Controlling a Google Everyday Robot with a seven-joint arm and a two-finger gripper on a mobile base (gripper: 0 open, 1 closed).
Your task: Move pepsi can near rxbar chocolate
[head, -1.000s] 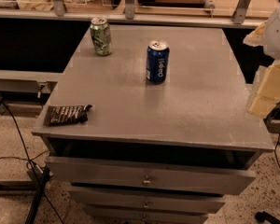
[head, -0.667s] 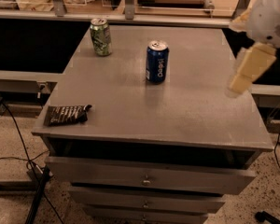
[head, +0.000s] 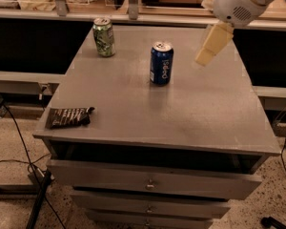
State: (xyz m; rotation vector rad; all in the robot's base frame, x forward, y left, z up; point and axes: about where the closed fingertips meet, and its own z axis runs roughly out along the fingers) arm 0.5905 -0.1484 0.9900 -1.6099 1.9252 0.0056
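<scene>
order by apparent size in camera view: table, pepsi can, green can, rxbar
grey metal table
dark blue cylindrical pepsi can
green-and-white can, flat dark rxbar chocolate wrapper: alike
Cream gripper hovers right of pepsi can.

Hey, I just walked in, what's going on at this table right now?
A robot arm seems set to go for the pepsi can, which stands upright around the middle of the table, not yet touched. The arm's tool hovers over the table's right side, just to the right of the can. The rxbar chocolate lies flat at the front left corner, well apart from it. A green can stands at the back left.
</scene>
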